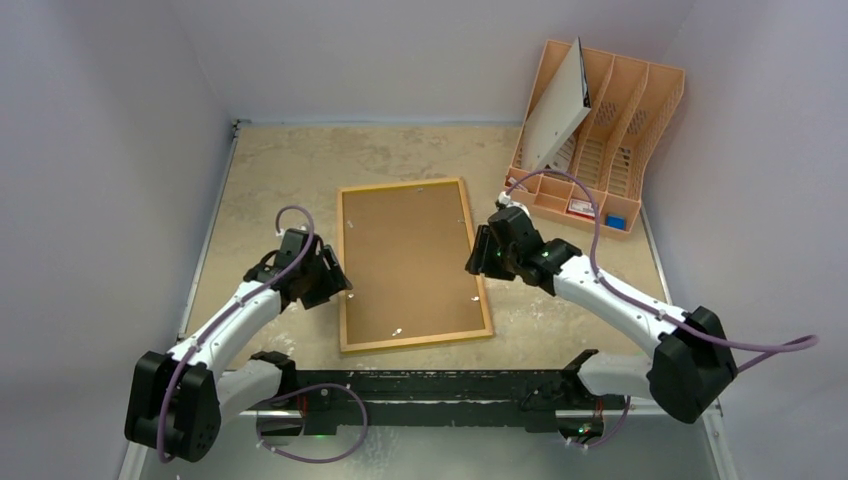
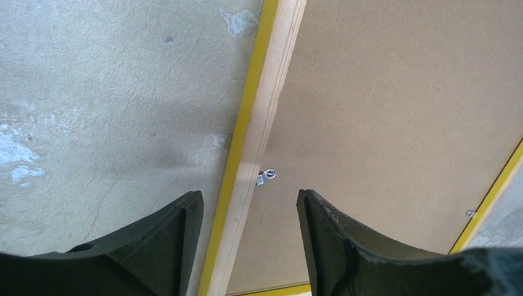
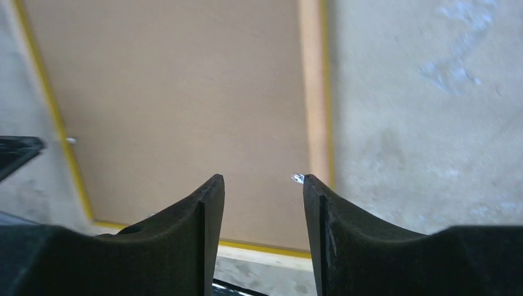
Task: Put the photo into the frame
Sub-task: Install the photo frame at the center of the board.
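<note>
Left tool (image 2: 248, 197) by frame (image 2: 266, 111), organizer (image 1: 620, 120) overhead-only

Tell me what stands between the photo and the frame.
The brown backing board fills the face-down frame, with metal tabs at its edges. The white sheet, probably the photo, leans in the pink rack.

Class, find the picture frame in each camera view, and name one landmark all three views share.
Top external: frame lies back-up at the centre of the table.
Left wrist: frame edge runs top to bottom through the middle.
Right wrist: frame edge stands right of centre.
Shared landmark: brown backing board.
</note>
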Controlling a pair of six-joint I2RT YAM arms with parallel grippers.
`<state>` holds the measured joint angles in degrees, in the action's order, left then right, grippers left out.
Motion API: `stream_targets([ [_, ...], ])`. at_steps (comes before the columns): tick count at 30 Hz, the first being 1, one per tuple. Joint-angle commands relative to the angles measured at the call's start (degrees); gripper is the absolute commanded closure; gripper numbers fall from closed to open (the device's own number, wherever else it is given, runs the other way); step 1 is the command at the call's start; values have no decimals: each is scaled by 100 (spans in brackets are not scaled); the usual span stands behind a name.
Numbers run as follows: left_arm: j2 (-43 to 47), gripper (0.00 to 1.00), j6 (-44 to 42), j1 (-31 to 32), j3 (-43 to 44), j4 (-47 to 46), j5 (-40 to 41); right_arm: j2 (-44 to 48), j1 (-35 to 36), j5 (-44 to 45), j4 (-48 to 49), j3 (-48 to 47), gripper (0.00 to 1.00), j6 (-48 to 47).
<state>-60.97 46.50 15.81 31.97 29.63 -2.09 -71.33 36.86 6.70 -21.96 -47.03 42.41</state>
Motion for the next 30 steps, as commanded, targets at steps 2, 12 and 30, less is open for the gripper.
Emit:
stream_targets([
  [2,190,43,99,-34,24,38,161,-227,62,-932,956,-251,53,-162],
  [12,-155,55,-103,-43,144,-119,173,-2003,1875,-1695,1412,-1351,66,-706],
  [30,-246,70,-53,-43,-64,-241,192,-3232,2616,-1386,886,-1856,67,-826],
])
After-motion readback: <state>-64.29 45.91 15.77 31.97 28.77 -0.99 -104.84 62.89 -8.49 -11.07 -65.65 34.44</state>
